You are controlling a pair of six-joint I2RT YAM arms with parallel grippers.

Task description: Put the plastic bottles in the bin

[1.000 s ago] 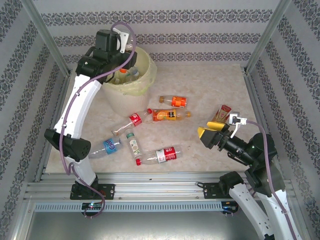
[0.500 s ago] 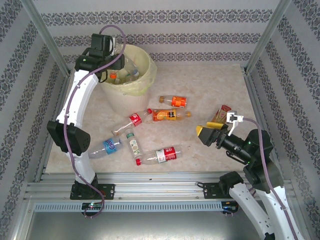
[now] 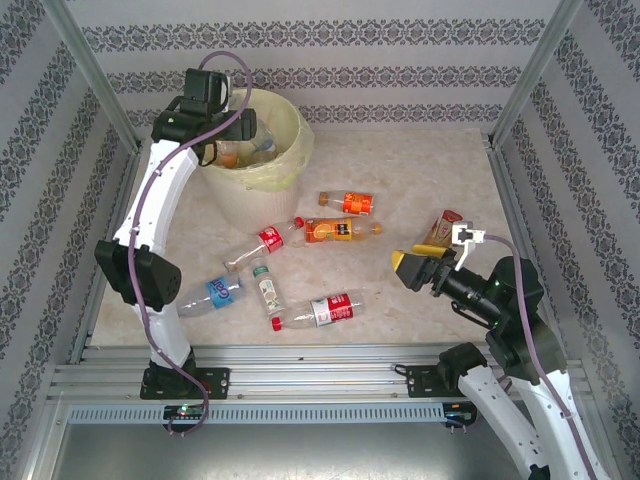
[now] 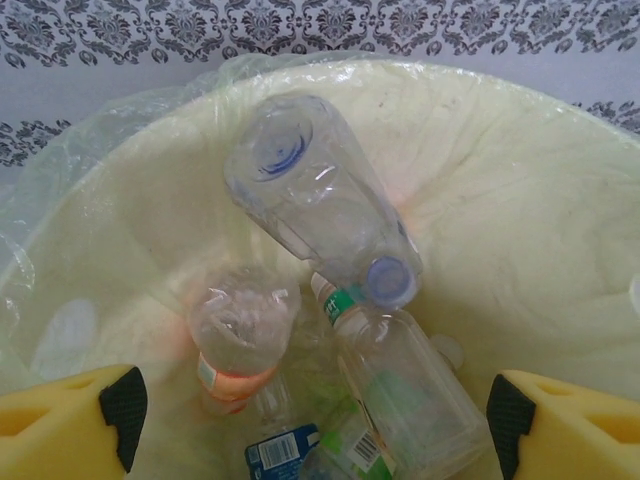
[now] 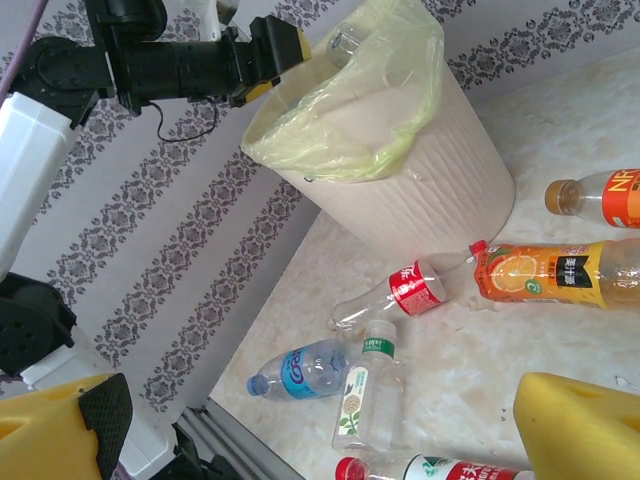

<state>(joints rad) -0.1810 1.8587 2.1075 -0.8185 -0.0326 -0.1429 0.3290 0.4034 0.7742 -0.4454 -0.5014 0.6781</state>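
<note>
At the near right, the right claw (image 3: 418,268) hung above the table (image 3: 420,170), jaws spread wide with nothing between them. Six bottles lay on their sides to its left, none touching it. Nearest was a red-labelled bottle (image 3: 325,310), with a green-capped bottle (image 3: 265,285) and a blue-labelled bottle (image 3: 215,292) further left. Beyond these lay a red-banded bottle (image 3: 268,243), an orange juice bottle (image 3: 335,230) and a small orange-labelled bottle (image 3: 347,203). At the far left stood the bin (image 3: 262,200), and the left claw (image 3: 240,130) hovered over its left rim, released and empty. Its wrist view looked at a slant into the yellow bag (image 4: 500,200). There a clear blue-capped bottle (image 4: 320,200) leaned on several others, below the claw and between its parted pads without touching them. The step in hand appeared to be the end of a drop, with some bottles binned and six on the table not yet collected. The next move probably called for raising the left claw clear of the rim and bringing it near and down to the blue-labelled bottle. That bottle lay closest to its side, and the jaws would need to be set across the body. The right claw was better placed for the red-labelled bottle.
</note>
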